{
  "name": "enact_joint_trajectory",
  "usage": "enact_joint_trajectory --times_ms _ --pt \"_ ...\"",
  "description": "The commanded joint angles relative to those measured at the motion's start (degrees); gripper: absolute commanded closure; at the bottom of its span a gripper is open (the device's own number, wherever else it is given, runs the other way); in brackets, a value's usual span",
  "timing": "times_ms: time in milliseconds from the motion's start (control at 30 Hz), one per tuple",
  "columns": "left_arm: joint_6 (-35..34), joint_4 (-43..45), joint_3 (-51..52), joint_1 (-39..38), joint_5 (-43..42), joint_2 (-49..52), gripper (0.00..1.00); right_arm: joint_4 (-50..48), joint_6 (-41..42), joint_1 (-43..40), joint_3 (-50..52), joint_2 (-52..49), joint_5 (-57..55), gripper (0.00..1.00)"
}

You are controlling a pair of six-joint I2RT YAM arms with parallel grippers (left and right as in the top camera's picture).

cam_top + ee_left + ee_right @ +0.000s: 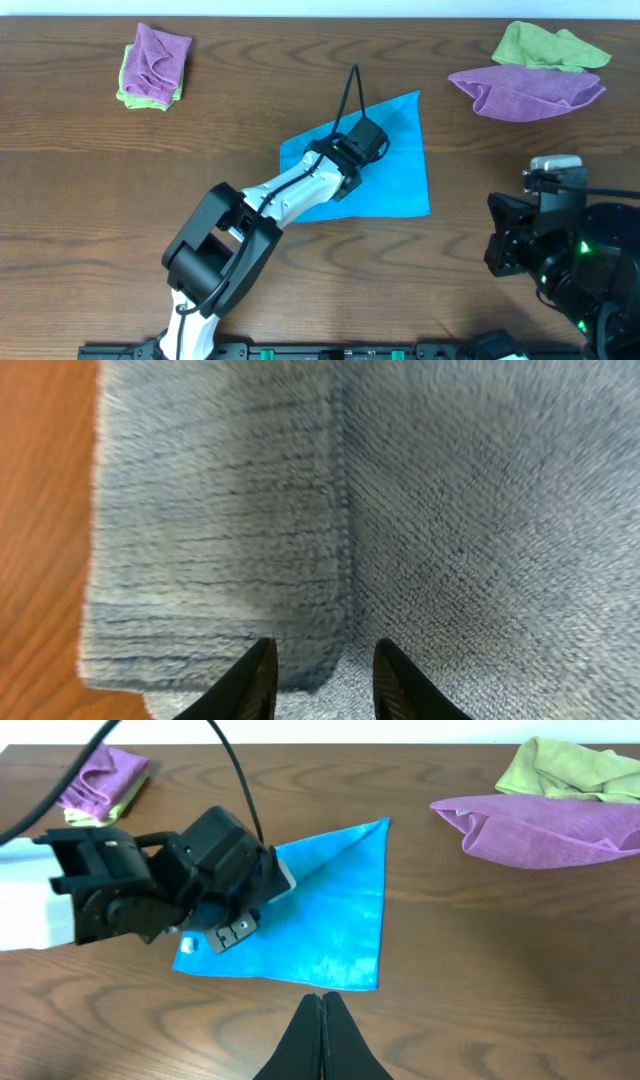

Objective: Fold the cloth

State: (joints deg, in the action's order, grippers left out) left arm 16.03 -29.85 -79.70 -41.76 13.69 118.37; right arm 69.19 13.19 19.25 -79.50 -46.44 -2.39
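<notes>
Left end effector [320, 682], spread apart, hovers over the cloth [400, 165], mid-frame on the worktop [80, 200]; 1 diagonal fold looks done, more likely remain. Right end effector [322, 1035] is closed and empty.

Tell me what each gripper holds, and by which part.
Nothing is held. The left gripper is open over a folded edge of the cloth, not pinching it; the right gripper is shut, empty, off the cloth.

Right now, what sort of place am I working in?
Probably a robot test bench, not a home: a wood-grain table, a left arm and right arm at its near edge, and a left pile and right pile of spares beyond the cloth.
</notes>
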Motion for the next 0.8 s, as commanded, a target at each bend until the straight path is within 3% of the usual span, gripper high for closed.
enact_joint_trajectory --times_ms 0,300,467,633,767 --pt "2.69 -0.87 -0.61 0.57 0.07 1.44 0.67 0.02 -0.59 0.22 -0.7 -0.02 -0.83 0.99" --pt "5.22 -1.22 -0.61 1.64 0.26 1.44 0.68 -0.42 -0.59 0.22 -0.7 -0.02 -0.83 0.99" --pt "5.22 -0.07 -0.61 1.79 0.15 1.44 0.89 -0.66 -0.59 0.22 -0.7 -0.02 -0.83 0.99" --pt "5.86 -0.04 -0.61 1.88 -1.86 1.55 0.94 -0.7 -0.59 0.22 -0.7 -0.02 -0.83 0.99" --pt "5.79 0.72 -0.72 2.64 1.09 1.53 0.94 -0.63 -0.59 0.22 -0.7 -0.02 -0.83 0.99"
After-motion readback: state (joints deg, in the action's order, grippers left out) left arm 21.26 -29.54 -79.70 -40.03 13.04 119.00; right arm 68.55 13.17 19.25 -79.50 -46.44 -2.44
